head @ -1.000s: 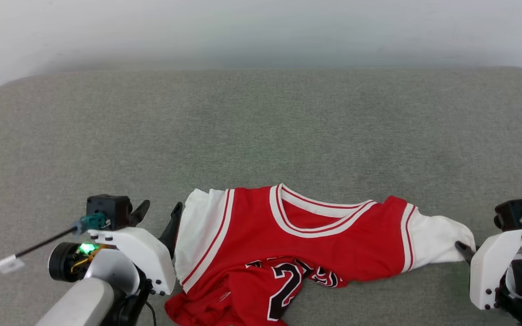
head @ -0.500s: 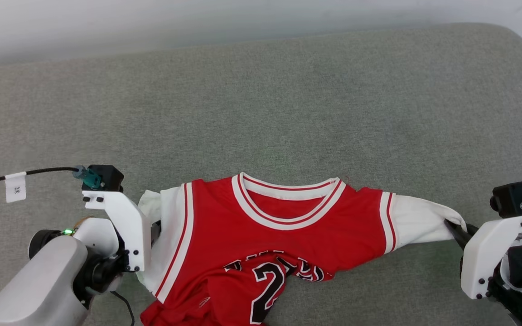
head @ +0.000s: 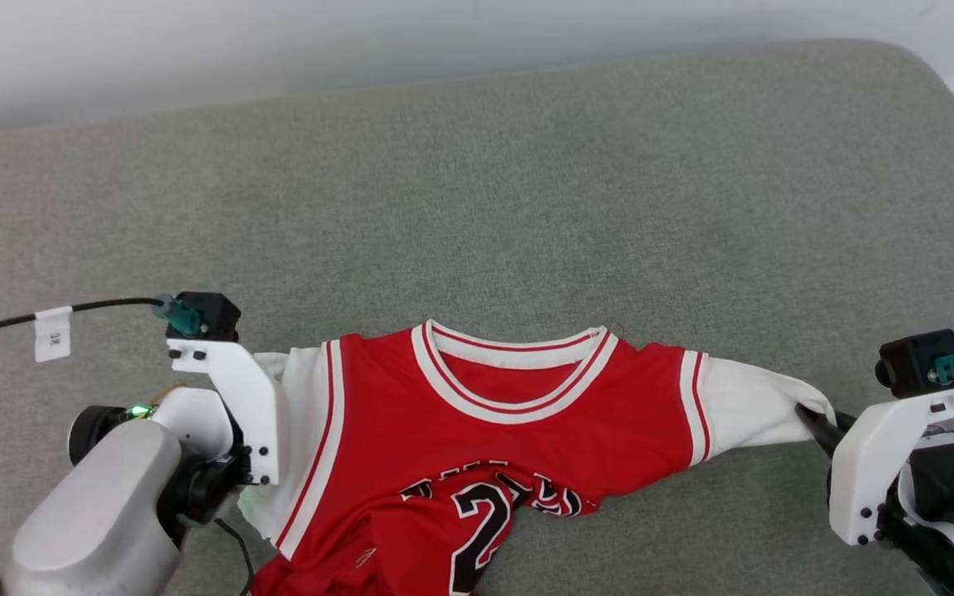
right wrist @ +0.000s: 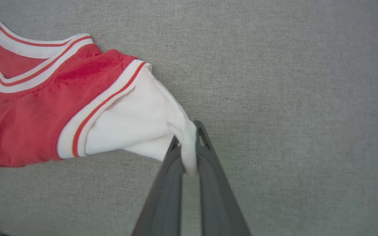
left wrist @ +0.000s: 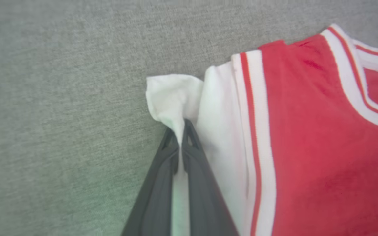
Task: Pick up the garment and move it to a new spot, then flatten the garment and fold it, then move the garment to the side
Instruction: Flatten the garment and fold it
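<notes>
Matt soft cloth garment (head: 518,451); rough woven fabric cushion (head: 477,207).

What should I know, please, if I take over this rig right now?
Left gripper: shut on the near sleeve tip of the red jersey shirt with white sleeves.
Right gripper: shut on the other sleeve tip.
The shirt lies front up on the grey fabric cushion, with its shoulders stretched between the grippers and its lower part bunched at the near edge.
Done: both sleeves gripped.
Left: flatten, fold, move aside.
</notes>
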Controlling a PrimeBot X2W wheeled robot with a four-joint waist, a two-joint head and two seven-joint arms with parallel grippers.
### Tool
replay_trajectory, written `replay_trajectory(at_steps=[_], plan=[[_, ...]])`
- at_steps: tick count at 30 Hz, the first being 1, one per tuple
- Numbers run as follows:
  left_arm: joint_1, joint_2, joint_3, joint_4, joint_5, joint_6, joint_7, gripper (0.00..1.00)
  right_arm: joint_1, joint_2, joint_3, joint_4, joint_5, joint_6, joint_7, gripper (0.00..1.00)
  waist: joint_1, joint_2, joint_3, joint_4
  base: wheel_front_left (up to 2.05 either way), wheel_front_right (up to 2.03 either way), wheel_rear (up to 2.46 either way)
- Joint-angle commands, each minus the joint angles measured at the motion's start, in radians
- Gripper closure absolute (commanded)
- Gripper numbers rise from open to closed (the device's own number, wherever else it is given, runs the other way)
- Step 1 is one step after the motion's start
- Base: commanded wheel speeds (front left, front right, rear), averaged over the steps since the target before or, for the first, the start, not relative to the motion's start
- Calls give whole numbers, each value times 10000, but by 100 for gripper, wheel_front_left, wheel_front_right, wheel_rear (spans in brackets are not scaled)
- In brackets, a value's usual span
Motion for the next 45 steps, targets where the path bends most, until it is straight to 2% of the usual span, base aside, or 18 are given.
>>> replay_trajectory(at_steps=[1,5,11,20,23,31,38,45], plan=[[109,-40,-60,-72,121,50,-68,100,-143,-145,25,80,-33,-11,-50,100,-1,0,-203,120,0,0,0],[-188,243,213,-656,445,329,-649,100,-540,-447,201,551,149,-13,-251,100,-1,0,-574,347,0,0,0],[-890,246,547,-1113,786,554,-1314,100,-1670,-905,575,1589,377,-13,-783,100,-1,0,-1116,659,0,0,0],[-2910,-403,995,-60,1118,501,-2330,100,-4358,-1850,1608,3232,702,-14,-1759,100,-1,0,-1090,969,0,0,0],[-3793,-616,1137,427,1261,462,-2718,100,-5420,-2150,1995,3660,590,-14,-2096,100,-1,0,-767,1002,0,0,0],[-6168,-885,1541,1898,1471,217,-3490,100,-8597,-2044,2553,5026,542,-14,-2924,100,-1,0,430,824,0,0,0],[-8706,-918,1882,2711,1957,92,-4791,100,-11626,-1814,2338,6022,851,-14,-4029,100,-1,0,1795,712,0,0,0],[-10541,-835,2242,3104,2146,-24,-5786,100,-14053,-1753,2055,6840,127,-14,-5400,100,-1,0,2754,558,0,0,0]])
